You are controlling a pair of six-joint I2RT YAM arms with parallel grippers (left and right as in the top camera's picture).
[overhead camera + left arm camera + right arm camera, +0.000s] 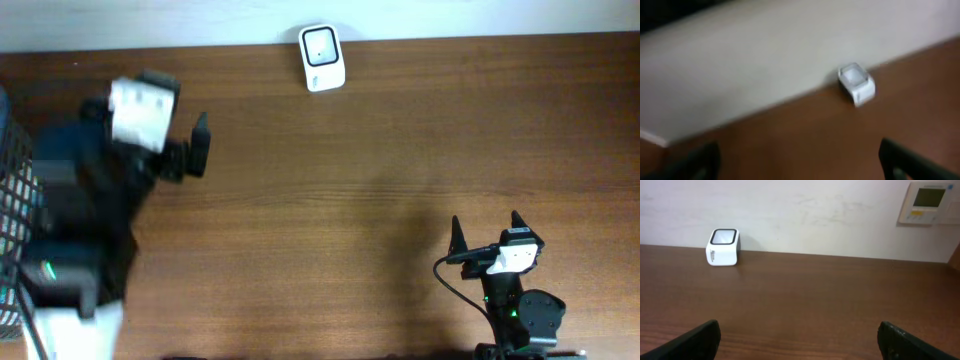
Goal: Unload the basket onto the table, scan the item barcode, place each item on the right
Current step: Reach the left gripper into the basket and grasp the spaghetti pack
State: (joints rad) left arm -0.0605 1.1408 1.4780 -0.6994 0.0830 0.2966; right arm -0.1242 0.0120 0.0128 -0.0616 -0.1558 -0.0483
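Seen from overhead, the white scanner (322, 58) stands at the 12 o'clock edge of the brown tabletop (340, 190), against the pale wall, with its dark-framed window facing up.

The left arm (90, 200) sits at 9 o'clock and shows blurred. Its white wrist block is raised above the wood. The left fingers (202, 135) point toward 1 o'clock, spread apart and holding nothing. In the left wrist view the two dark tips (905, 160) sit in the lower corners with bare wood between them. The scanner (856, 83) shows at about 3 o'clock in that view, well apart from the tips and blurred.

The right arm (515, 290) rests at 5 o'clock, folded low near the front edge. The right fingers (456, 238) aim toward 12 o'clock, standing wide and empty. From the right wrist camera both tips (695, 340) lie level in the bottom corners, and the scanner (723, 247) sits far ahead at 11 o'clock, where tabletop meets wall.

A wall panel (929, 202) with a small screen hangs at 1 o'clock in that view. A dark mesh basket (12, 180) shows at the overhead view's 9 o'clock border.
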